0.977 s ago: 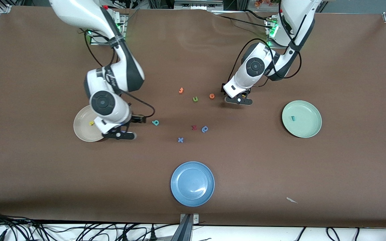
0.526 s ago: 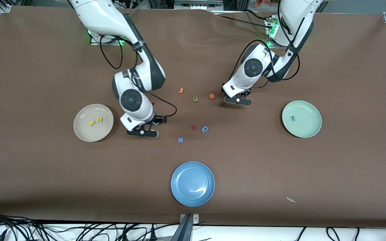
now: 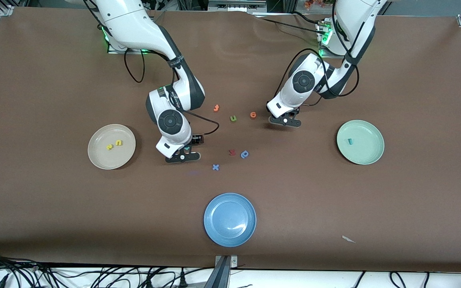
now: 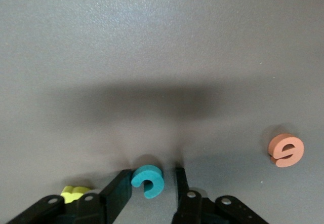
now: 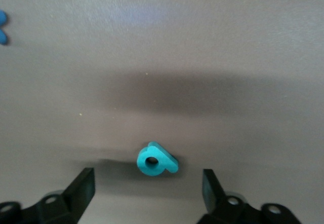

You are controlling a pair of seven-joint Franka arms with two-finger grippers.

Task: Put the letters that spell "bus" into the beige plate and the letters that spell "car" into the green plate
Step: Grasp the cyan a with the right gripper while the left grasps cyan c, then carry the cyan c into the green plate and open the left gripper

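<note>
3 plates are counted: beige, green and blue. 12 letters are counted. 2 are laid in the beige plate (yellow s, yellow u) and 1 in the green plate (teal r). 9 are left on the table: b, c, a yellow letter, plus 6 strays in the middle: orange t, green u, round orange one, red one, p, x.

2 claws are seen. The R claw is held low over the b w/ fingers spread wide; the b lies flat btwn them, touched by neither. The L claw is set low around the c, jaws narrow: one finger is touched by the c, a slim gap is left at the other. The yellow letter lies just outside that same finger.
</note>
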